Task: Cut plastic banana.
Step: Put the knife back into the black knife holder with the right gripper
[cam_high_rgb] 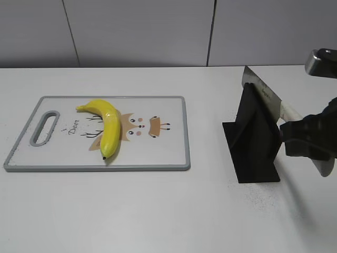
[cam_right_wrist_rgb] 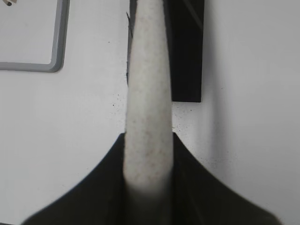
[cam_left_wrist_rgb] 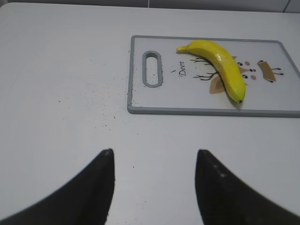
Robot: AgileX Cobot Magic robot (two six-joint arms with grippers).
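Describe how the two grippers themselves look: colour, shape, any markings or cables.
The left gripper has two matte black fingers, broad at the base and tapering to rounded tips. The right gripper has the same black, flared fingers; from outside it looks like a blocky black body. No markings or cables are visible.

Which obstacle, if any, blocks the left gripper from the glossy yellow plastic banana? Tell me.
Probably none. The left gripper is open over bare white table, and the glossy yellow plastic banana lies uncovered on the cutting board ahead.

The knife (cam_high_rgb: 268,100) blade's lower part (probably slotted) hides behind the black stand (cam_high_rgb: 255,142).
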